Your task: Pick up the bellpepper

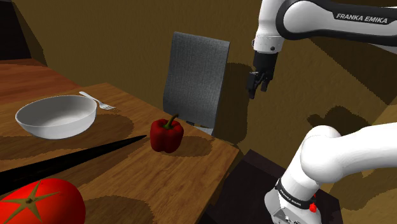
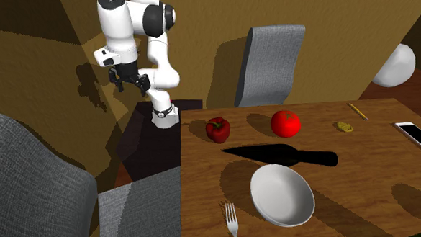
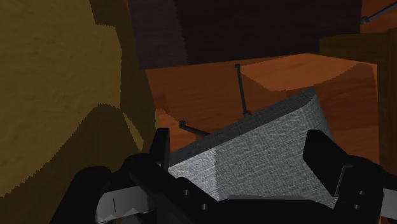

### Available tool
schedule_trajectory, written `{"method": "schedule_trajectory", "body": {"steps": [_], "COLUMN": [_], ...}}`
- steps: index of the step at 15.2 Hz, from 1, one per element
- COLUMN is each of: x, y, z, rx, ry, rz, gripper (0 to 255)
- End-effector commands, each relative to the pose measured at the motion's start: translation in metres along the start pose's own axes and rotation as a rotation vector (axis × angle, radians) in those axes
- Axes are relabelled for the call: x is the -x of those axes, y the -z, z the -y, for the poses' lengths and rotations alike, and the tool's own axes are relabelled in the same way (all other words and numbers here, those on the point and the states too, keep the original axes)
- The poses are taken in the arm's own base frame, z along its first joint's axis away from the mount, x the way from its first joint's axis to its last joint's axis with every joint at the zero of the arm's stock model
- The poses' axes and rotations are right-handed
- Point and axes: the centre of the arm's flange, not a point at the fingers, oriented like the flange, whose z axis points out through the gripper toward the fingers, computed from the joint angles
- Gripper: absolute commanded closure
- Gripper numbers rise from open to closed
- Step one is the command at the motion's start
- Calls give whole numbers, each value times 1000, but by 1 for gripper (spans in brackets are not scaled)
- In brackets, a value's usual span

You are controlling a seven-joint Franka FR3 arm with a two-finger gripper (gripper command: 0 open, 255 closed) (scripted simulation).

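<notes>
The red bellpepper [image 1: 167, 133] with a green stem stands upright on the wooden table [image 1: 133, 172] near its edge; in the second exterior view the bellpepper [image 2: 217, 129] sits at the table corner closest to the stand. My gripper [image 1: 255, 88] hangs in the air beyond the table edge, well above the pepper and off to the shoulder view's right, past the grey chair [image 1: 194, 81]. In the wrist view the gripper [image 3: 242, 153] is open, its fingers [image 3: 161, 147] apart and holding nothing, with the grey chair's seat [image 3: 267, 149] below them.
On the table lie a white bowl [image 1: 56, 116], a fork [image 1: 97, 100], a black knife [image 1: 70, 159] and a red tomato [image 1: 38, 202]. Farther along are a phone [image 2: 416, 136] and a pencil [image 2: 358, 111]. A second grey chair [image 2: 41, 187] stands at the second exterior view's lower left.
</notes>
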Motion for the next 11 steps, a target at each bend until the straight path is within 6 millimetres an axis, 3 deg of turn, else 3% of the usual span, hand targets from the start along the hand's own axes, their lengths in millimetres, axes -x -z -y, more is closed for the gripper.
{"method": "schedule_trajectory", "body": {"steps": [1,11], "x": [0,-3], "y": [0,18], "z": [0,130], "rx": [0,1], "ry": [0,-51], "rz": [0,-62], "gripper": [0,0]}}
